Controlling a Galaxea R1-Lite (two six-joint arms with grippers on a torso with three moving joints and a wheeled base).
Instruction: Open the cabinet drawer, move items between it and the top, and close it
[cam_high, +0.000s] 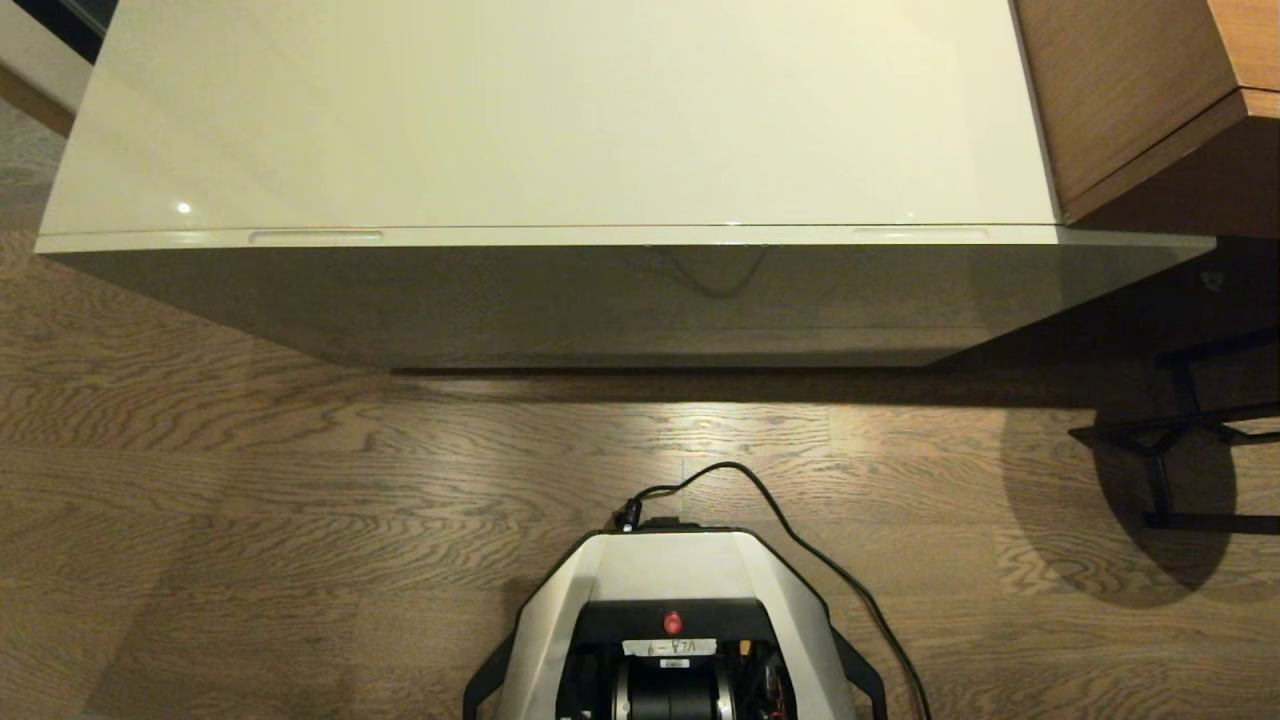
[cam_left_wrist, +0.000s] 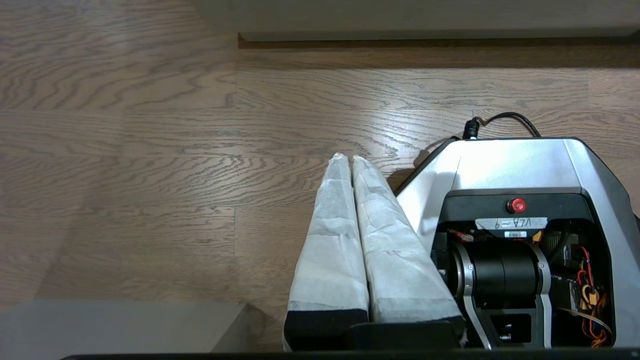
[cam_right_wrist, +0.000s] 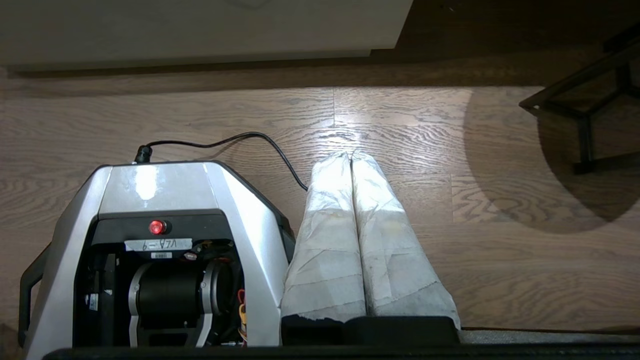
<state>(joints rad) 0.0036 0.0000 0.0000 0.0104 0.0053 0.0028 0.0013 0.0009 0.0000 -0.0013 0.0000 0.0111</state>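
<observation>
**Drawer shut, nothing yet begun**

Wood-plank floor (cam_high: 250, 480) fills the foreground, and the low cabinet stands across the far side of it with the robot's base (cam_high: 675, 620) squared up in front, a gap of floor between them.

Going from the left: the left gripper (cam_left_wrist: 347, 159) hangs beside the base, pointing at the floor, its two cloth-wrapped fingers (cam_left_wrist: 332, 235) pressed together with nothing between them. It shows only in its own wrist view; neither arm reaches into the head view.

In the middle, the top (cam_high: 560, 110) lies glossy and cream-white, and no slippers or paper roll can be seen on the part in view. Just under its front edge runs the drawer (cam_high: 620, 300), flush with the cabinet and fully closed; one slim slot (cam_high: 315, 237) sits toward the left of its front edge and another (cam_high: 920, 233) toward the right. Its contents are hidden.

On the right, the right gripper (cam_right_wrist: 351, 156) hangs on the other side of the base, likewise clenched on nothing, over bare floor. A black cable (cam_high: 800, 540) trails from the base past it. Further right stand a brown wooden unit (cam_high: 1140, 100) and a black metal frame (cam_high: 1180, 440).

By this reading the task is at its very start: the drawer has still to be pulled open, items moved between it and the top, and the drawer pushed shut again.
</observation>
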